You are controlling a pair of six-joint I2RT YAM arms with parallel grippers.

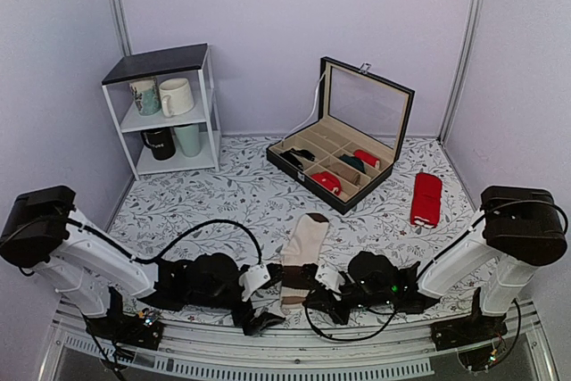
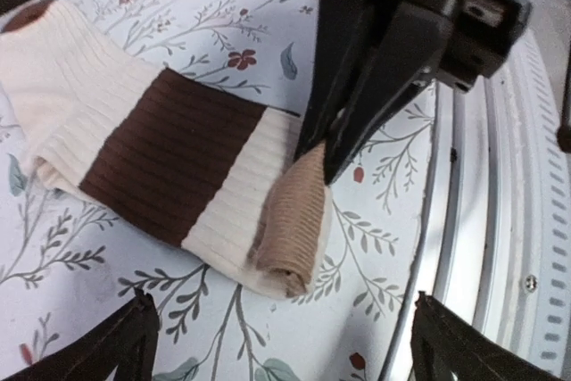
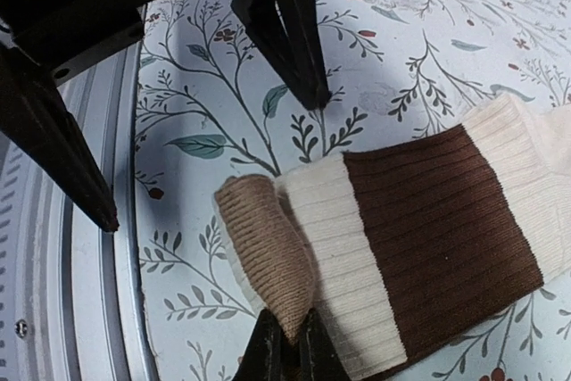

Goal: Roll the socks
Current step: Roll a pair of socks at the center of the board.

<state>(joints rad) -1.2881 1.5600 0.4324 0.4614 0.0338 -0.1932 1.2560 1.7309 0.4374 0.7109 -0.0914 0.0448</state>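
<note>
Right pincer (image 3: 285, 352) closed, nipping the folded tan end (image 3: 268, 247) of the socks (image 3: 428, 220). Left pincer (image 2: 284, 310) spread wide, holding nothing, hanging just beside that same end; no contact that I can make out. Socks lie flat on the counter (image 1: 223, 194) at 6 o'clock of the overhead view, between the two arms, running from the tan end at the near rim toward the cream end at 12. Handling, as judged: light, limp ribbed knit with no stiffness, so a fold likely holds only while pinched and may spring open if let go; it looks grippy rather than slick and not fragile. Best hold seems to be the tan fold, taken across its width through all layers, then turned over toward 12 o'clock. Count: one striped pair, its layers lying so close I cannot separate the two socks. One flat red pair (image 1: 426, 198) at 3 o'clock. One open box (image 1: 393, 95) at 1 o'clock, holding two red bundles (image 1: 326, 182), one dark green, one brown, and one dark item too small to name. One shelf (image 1: 156, 62) at 10 o'clock with four mugs (image 1: 176, 95).
</note>
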